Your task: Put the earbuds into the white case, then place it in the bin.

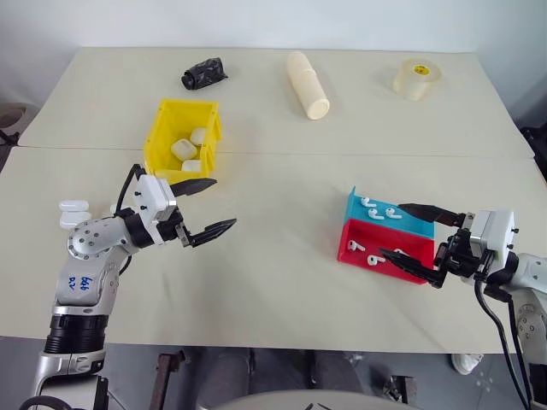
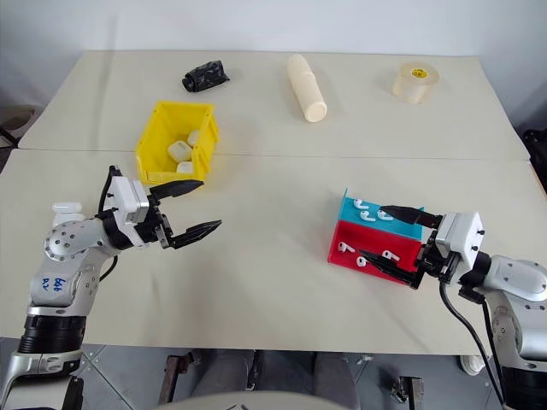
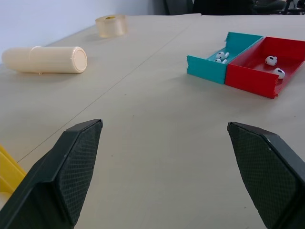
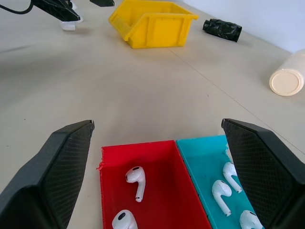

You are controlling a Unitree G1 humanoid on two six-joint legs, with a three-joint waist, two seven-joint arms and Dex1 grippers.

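Several earbuds lie in two trays at the right: three in the red tray (image 1: pixel 389 239), such as one earbud (image 4: pixel 136 177), and more in the blue tray (image 1: pixel 412 225). My right gripper (image 1: pixel 391 229) is open, held level, its fingers spread on either side of the two trays' near ends. The yellow bin (image 1: pixel 156 141) stands at the left with three white cases (image 1: pixel 183 149) inside. Another white case (image 1: pixel 74 206) lies on the table at the far left, beside my left arm. My left gripper (image 1: pixel 224 202) is open and empty, just in front of the bin.
At the back of the table lie a crumpled black object (image 1: pixel 203 73), a cream cylinder (image 1: pixel 308 85) and a roll of tape (image 1: pixel 416 79). A seam (image 1: pixel 273 154) runs across the table under the bin.
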